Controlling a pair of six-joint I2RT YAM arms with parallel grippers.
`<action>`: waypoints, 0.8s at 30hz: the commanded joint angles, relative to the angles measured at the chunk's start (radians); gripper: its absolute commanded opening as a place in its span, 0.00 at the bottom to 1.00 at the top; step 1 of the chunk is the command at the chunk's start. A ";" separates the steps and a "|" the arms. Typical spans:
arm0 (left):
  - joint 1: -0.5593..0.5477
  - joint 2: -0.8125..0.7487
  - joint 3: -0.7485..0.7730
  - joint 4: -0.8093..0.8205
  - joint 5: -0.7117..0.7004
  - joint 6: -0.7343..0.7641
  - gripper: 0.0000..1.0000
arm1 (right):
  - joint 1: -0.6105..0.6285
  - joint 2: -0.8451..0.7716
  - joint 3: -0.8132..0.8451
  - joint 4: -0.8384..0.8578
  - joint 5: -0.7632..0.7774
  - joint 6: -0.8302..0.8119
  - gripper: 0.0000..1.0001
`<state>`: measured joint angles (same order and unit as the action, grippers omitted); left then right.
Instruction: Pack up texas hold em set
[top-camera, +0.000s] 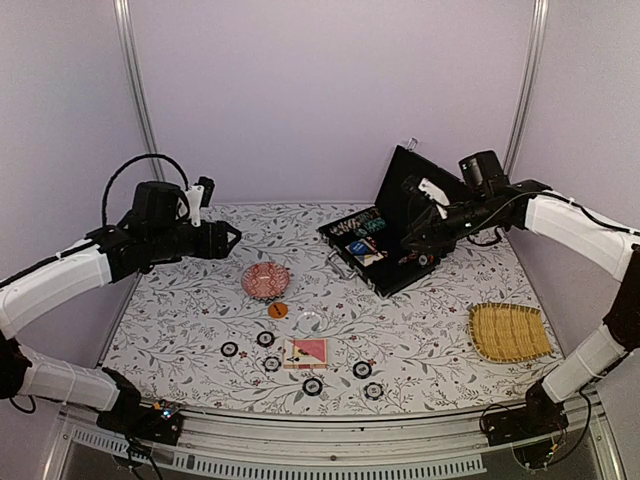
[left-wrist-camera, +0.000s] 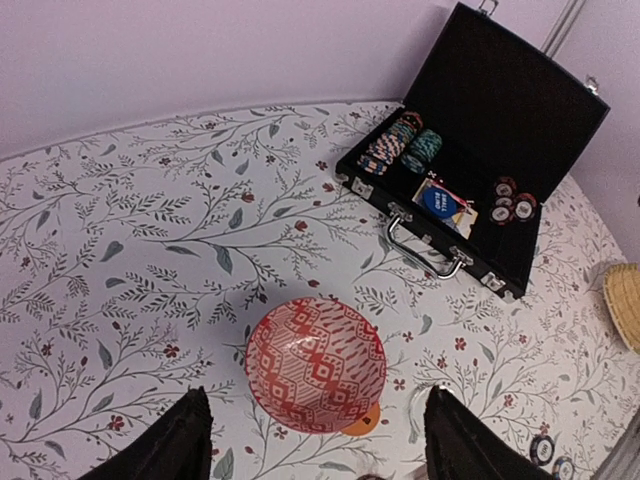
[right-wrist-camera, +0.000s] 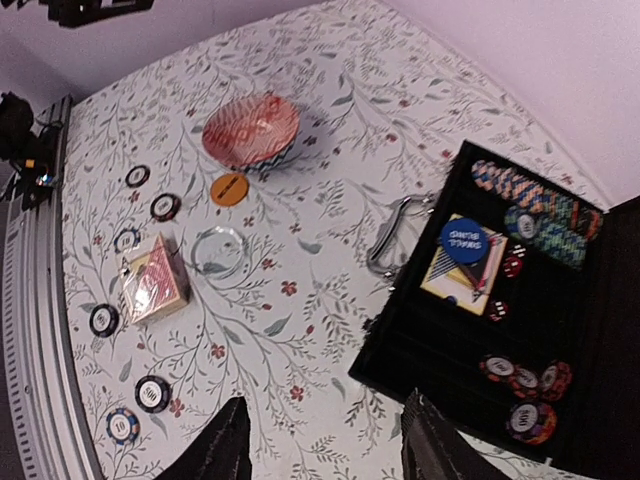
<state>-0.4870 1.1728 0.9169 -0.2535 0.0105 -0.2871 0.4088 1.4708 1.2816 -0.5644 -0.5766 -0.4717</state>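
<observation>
Poker chips (top-camera: 313, 386) and the card deck (top-camera: 306, 352) lie loose on the worktop (top-camera: 180, 330) at lower centre, the orange disc (top-camera: 278, 310) just above. My left pincer (top-camera: 232, 238) hovers released at centre left; my right pincer (right-wrist-camera: 325, 430), also released and empty, hangs over the open briefcase (top-camera: 395, 195) upper right. I fear thin chips skidding away under a closing pincer.

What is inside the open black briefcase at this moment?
Inside the briefcase lie two rows of stacked chips, a card pack with a blue disc on top, and several loose red-and-dark chips. Anything under the pack is covered.
</observation>
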 joint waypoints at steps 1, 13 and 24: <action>-0.097 -0.008 0.035 -0.078 -0.075 -0.082 0.74 | 0.115 0.128 0.041 -0.177 0.039 -0.029 0.53; -0.139 -0.027 0.008 -0.078 -0.096 -0.100 0.75 | 0.204 0.439 0.195 -0.218 0.150 0.042 0.51; -0.143 -0.079 -0.046 -0.078 -0.115 -0.114 0.75 | 0.202 0.582 0.322 -0.212 0.306 0.118 0.48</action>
<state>-0.6155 1.1175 0.8894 -0.3206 -0.0887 -0.3943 0.6140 2.0056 1.5524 -0.7712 -0.3473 -0.3923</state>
